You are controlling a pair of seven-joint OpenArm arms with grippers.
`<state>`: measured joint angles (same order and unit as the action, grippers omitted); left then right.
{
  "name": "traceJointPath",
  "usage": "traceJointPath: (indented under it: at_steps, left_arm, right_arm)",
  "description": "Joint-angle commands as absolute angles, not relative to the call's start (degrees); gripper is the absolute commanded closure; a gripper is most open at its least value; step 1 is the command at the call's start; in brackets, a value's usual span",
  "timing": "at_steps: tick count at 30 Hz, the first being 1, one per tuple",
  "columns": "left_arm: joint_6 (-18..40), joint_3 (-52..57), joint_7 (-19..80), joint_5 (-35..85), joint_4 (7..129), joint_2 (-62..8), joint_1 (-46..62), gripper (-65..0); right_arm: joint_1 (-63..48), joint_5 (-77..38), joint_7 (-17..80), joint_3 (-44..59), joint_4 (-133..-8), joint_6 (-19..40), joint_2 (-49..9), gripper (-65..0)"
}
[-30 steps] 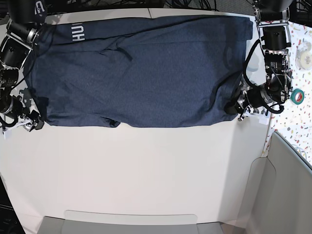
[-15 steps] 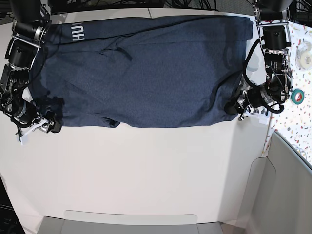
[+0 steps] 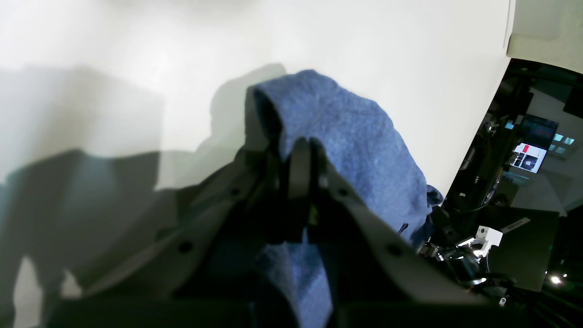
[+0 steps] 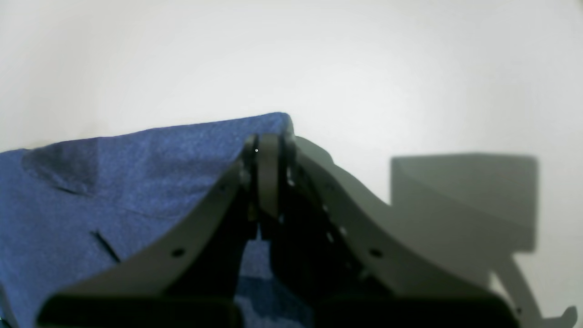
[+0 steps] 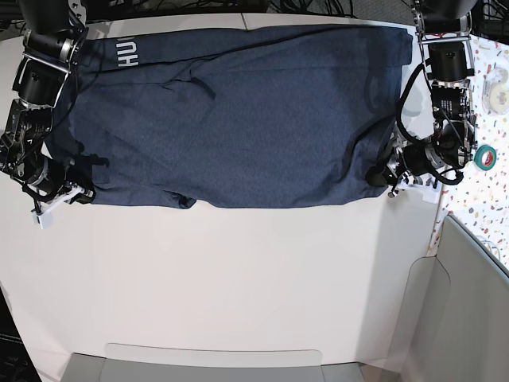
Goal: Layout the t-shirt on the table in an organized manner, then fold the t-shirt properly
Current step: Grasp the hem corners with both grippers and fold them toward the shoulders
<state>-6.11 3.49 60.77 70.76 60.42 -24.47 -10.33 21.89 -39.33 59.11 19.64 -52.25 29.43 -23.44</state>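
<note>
The dark navy t-shirt lies spread across the far half of the white table, with white letters "HU" at its far left corner. My left gripper is at the shirt's near right corner. In the left wrist view this gripper is shut on a raised fold of the t-shirt. My right gripper is at the near left corner. In the right wrist view it is shut on the corner of the t-shirt, low over the table.
A teal tape roll and a white one lie on the speckled strip at the right. A grey bin stands at the near right and a grey tray along the near edge.
My right gripper has come in from the table's left edge to the shirt's near left corner and has shut on it. The left arm has stayed still, holding its corner.
</note>
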Motion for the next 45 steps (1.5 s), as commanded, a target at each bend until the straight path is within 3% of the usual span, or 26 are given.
traceJointPath:
  at_steps: [1,20,40,45]
  left_arm:
    - [-7.87,3.38,61.49,67.03,60.88,-25.01,-10.33,0.0]
    - [-7.78,5.05,59.65,67.3,77.58,-25.27,-9.8,0.0]
    - [-7.78,13.67,59.82,67.3,98.68,-25.45,7.69,0.0]
    - [-7.78,15.69,59.91,67.3,103.25,-25.45,12.18,0.0]
  right_arm:
    - [22.64,-37.58,61.05,19.65,-52.53,29.41,-24.04,0.0]
    - [16.4,-37.67,61.05,19.74,-74.59,29.41,-24.04,0.0]
    - [0.4,-37.93,61.14,30.46,-93.49,29.67,-23.96,0.0]
    - [-4.53,-38.02,61.32,34.24,-96.66,32.31,-23.78,0.0]
